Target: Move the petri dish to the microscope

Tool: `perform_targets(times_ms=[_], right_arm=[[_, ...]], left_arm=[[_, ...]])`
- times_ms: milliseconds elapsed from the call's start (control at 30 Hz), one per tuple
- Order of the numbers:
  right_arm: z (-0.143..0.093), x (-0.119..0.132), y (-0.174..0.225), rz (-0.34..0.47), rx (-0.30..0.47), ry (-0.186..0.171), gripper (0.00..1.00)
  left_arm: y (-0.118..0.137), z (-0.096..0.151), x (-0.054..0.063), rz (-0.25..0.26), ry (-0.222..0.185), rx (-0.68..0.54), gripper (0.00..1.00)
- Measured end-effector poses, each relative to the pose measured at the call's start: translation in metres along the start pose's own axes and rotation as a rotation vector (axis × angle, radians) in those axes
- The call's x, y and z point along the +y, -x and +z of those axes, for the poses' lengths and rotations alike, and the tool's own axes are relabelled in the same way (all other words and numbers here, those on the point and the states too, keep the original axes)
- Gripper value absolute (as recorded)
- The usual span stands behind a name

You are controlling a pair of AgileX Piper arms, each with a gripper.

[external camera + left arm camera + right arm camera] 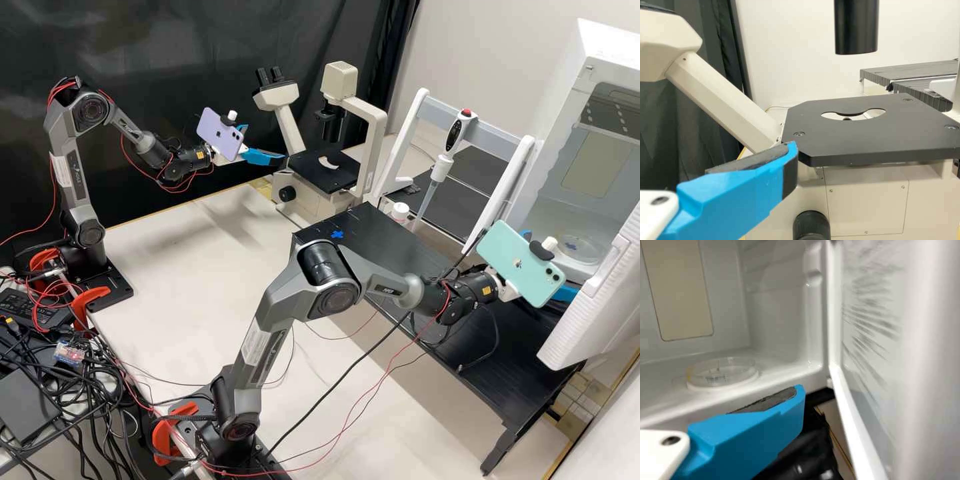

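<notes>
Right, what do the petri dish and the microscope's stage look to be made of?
The dish: clear, glossy plastic or glass; its far side shows through and the rim glints, which fits either. The stage: satin black, probably coated metal; its crisp edges and the screws set into it suggest so, though the coating hides what lies beneath.

1. Twelve o'clock: cream microscope (370, 117), black stage (310, 170).
2. Between ten and eleven: lilac phone (221, 137), black curtain (160, 40).
3. Bright blue fingers on the left gripper (267, 143) at eleven, and on the right gripper (567, 293) at three.
4. Three: mint-green phone (517, 257), colourless petri dish (722, 374).
5. Two: white cabinet (600, 40), its door (867, 370) streaked grey.
6. Seven: orange-red clamp (162, 441).
</notes>
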Motion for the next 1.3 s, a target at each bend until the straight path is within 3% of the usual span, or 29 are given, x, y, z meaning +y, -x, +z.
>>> perform_targets(times_ms=[333,600,800,900,1067,1300], right_arm=[[-0.015,-0.008,-0.054,-0.021,0.008,0.012,1.00],[-0.004,-0.019,-0.081,-0.054,-0.027,0.056,1.00],[0.004,-0.030,-0.092,-0.068,-0.032,0.067,1.00],[0.006,-0.033,-0.093,-0.073,-0.031,0.087,1.00],[0.005,-0.031,-0.093,-0.058,-0.025,0.159,1.00],[0.008,-0.031,-0.092,-0.036,-0.026,0.174,1.00]], left_arm=[[0.000,0.000,0.000,0.000,0.000,0.000,1.00],[0.000,0.000,0.000,0.000,0.000,0.000,1.00],[0.000,0.000,0.000,0.000,0.000,0.000,1.00],[0.000,0.000,0.000,0.000,0.000,0.000,1.00],[0.000,0.000,0.000,0.000,0.000,0.000,1.00],[0.000,0.000,0.000,0.000,0.000,0.000,1.00]])
